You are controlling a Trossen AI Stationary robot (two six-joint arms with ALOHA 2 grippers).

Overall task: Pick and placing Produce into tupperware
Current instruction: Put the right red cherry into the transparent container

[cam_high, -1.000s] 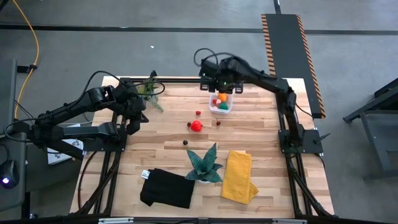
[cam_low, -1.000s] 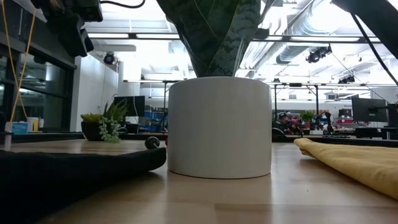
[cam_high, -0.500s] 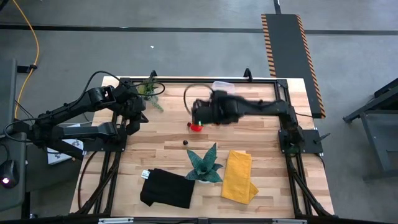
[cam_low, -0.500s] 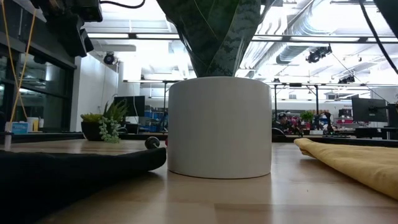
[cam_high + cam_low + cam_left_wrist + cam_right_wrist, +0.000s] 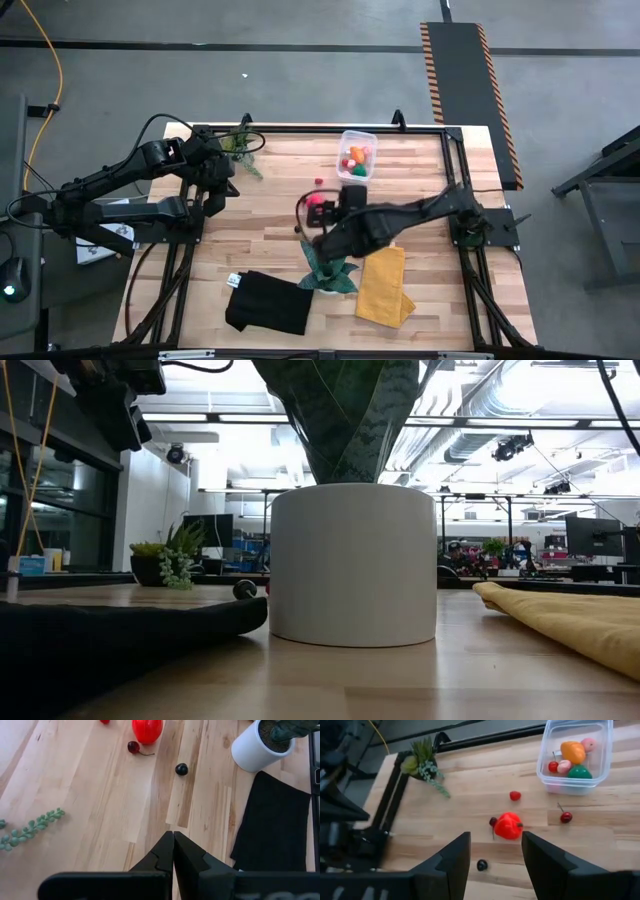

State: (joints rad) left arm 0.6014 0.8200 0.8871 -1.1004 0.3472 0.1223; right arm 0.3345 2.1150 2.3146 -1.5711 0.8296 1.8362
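Note:
The clear tupperware tub [image 5: 358, 134] [image 5: 546, 767] stands near the table's far edge. It holds orange, pink, red and green toy produce [image 5: 572, 751]. A red toy vegetable [image 5: 508, 826] lies loose on the wood, with a dark cherry [image 5: 493, 821] against it. A small red piece [image 5: 515, 795], a stemmed cherry [image 5: 565, 817] and a black ball [image 5: 482, 865] [image 5: 181, 769] also lie loose. My right gripper [image 5: 495, 855] [image 5: 325, 215] hovers open over the table's middle, above the red vegetable. My left gripper [image 5: 173, 845] [image 5: 222, 185] waits shut at the left side.
The teal plant's white pot [image 5: 352, 565] [image 5: 255, 750] stands near the table's near middle. A black cloth [image 5: 268, 303] lies to its left and a folded yellow cloth [image 5: 385, 284] to its right. A small potted green plant [image 5: 422, 760] sits at the far left corner.
My right gripper has swung from above the tub toward the table's near side and left, ending over the loose red vegetable at the table's middle. The tub and the loose produce have stayed in place.

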